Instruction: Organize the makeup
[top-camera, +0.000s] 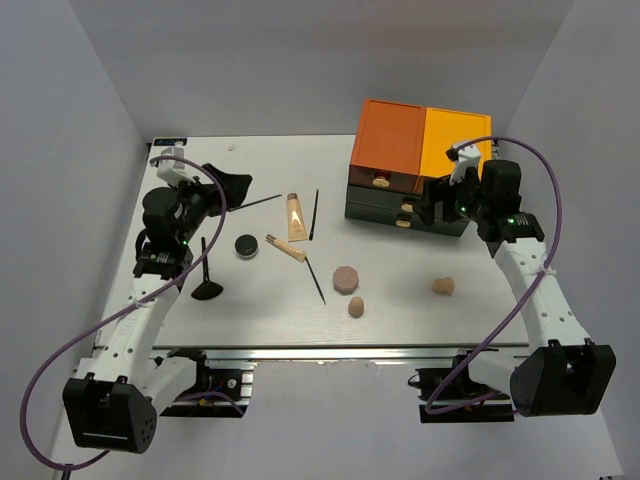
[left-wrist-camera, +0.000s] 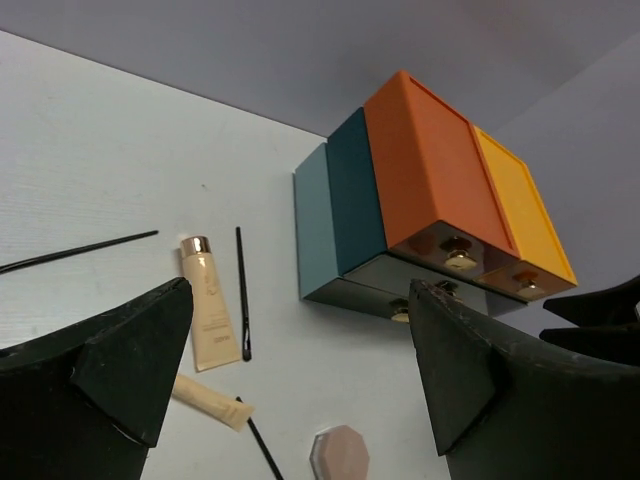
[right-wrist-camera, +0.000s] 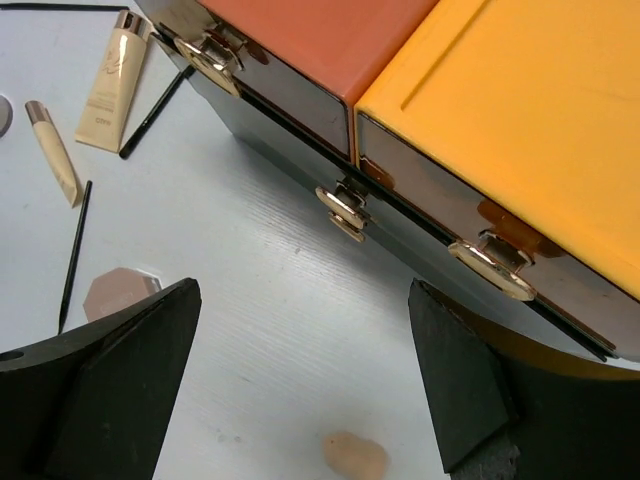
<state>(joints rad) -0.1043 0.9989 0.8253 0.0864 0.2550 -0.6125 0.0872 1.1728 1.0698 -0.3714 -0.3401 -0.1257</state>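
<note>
The makeup lies scattered on the white table (top-camera: 400, 320): a beige tube (top-camera: 294, 217), a tan stick (top-camera: 285, 248), a round black compact (top-camera: 246, 245), a black brush (top-camera: 207, 276), two thin black pencils (top-camera: 314, 215) (top-camera: 316, 280), a faceted pink sponge (top-camera: 346, 278) and two tan sponges (top-camera: 356, 307) (top-camera: 443, 286). My left gripper (top-camera: 226, 188) hovers open above the back left, empty; its view shows the tube (left-wrist-camera: 207, 315) and stick (left-wrist-camera: 210, 401). Open and empty too, my right gripper (top-camera: 440, 202) hangs in front of the drawer box (top-camera: 420, 165), over a tan sponge (right-wrist-camera: 355, 455).
The orange-and-dark drawer box (right-wrist-camera: 450, 120) stands at the back right, its drawers shut, gold handles (right-wrist-camera: 345, 208) facing forward. A long thin black brush (top-camera: 255, 204) lies near the left gripper. Grey walls close in both sides and the back.
</note>
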